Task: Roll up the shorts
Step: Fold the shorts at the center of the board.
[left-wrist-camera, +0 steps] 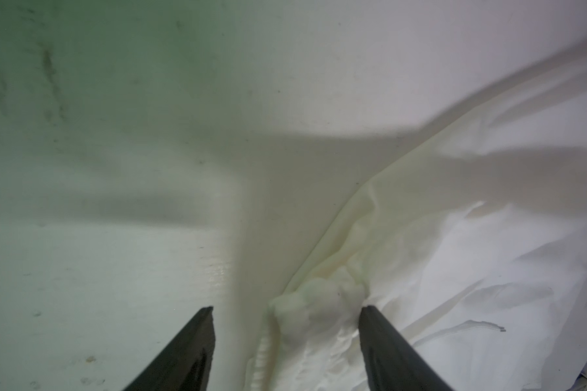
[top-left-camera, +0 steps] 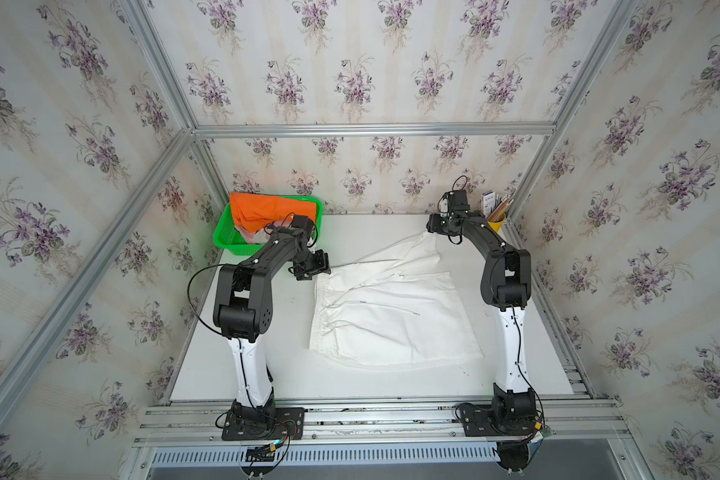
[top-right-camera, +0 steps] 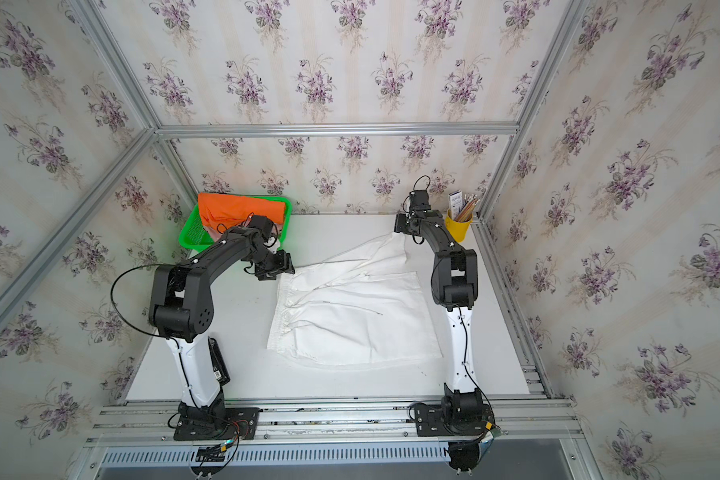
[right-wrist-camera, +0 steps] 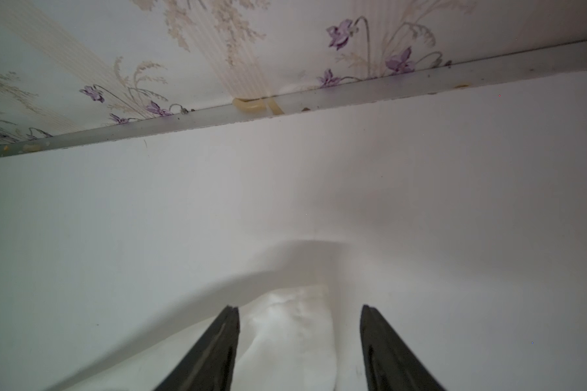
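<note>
While slack on the table (top-left-camera: 350, 382), white shorts (top-left-camera: 395, 316), corners within left gripper (left-wrist-camera: 287, 307) and right gripper (right-wrist-camera: 299, 306), both unclenched.

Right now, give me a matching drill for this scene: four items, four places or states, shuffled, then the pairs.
1 white shorts
2 orange shorts
3 pencils
4 left gripper

A in the green basket
B in the yellow cup
C spread on the table
D fingers apart at the waistband corner

Pairs: 1-C, 2-A, 3-B, 4-D
</note>
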Controlling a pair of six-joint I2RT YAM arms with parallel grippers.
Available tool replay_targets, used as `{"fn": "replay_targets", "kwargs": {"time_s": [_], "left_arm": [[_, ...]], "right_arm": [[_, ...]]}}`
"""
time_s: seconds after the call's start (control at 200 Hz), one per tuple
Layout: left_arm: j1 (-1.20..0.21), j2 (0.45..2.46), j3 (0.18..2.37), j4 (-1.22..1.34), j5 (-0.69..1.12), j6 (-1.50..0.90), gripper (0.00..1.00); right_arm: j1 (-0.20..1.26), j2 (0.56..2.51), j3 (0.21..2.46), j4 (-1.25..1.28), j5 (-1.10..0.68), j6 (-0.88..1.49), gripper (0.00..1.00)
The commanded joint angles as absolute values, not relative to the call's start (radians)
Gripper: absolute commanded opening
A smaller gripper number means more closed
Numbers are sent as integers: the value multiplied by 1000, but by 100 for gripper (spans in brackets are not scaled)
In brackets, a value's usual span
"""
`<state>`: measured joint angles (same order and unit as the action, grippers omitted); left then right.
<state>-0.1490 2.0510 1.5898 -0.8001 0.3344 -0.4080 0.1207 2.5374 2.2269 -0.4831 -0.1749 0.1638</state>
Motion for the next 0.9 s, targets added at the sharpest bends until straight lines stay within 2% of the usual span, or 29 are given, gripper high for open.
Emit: {"fn": "replay_targets", "kwargs": {"time_s": [0.0,0.105,0.135,0.2,0.205,0.295,0.525,0.704,0.804,0.899], "left_arm": [[-146,2080,1604,-812,414,-391,66],[-146,2090,1604,-804,443,-395,56],[-147,2087,1599,-800,445,-396,47],[-147,2066,1592,-789,434,-396,31],[-146,2064,1592,-787,433,-396,30],[-147,2013,1587,-771,397,-384,19],[-147,1793,1504,-655,252,-382,9],[-147,1703,1422,-598,197,-378,10],[-147,1669,1365,-561,188,-369,10],[-147,1633,1304,-537,185,-362,11]], "right_arm": [[119,2611,2294,-511,-294,164,59],[114,2646,2314,-508,-355,199,51],[114,2647,2312,-504,-365,204,48],[114,2641,2311,-491,-365,214,28],[114,2639,2310,-491,-365,214,24],[115,2596,2292,-448,-306,223,0],[115,2400,2270,-364,-216,203,0],[116,2291,2232,-389,-208,172,0],[115,2193,2094,-370,-212,172,0],[119,2054,1861,-309,-217,198,0]]}}
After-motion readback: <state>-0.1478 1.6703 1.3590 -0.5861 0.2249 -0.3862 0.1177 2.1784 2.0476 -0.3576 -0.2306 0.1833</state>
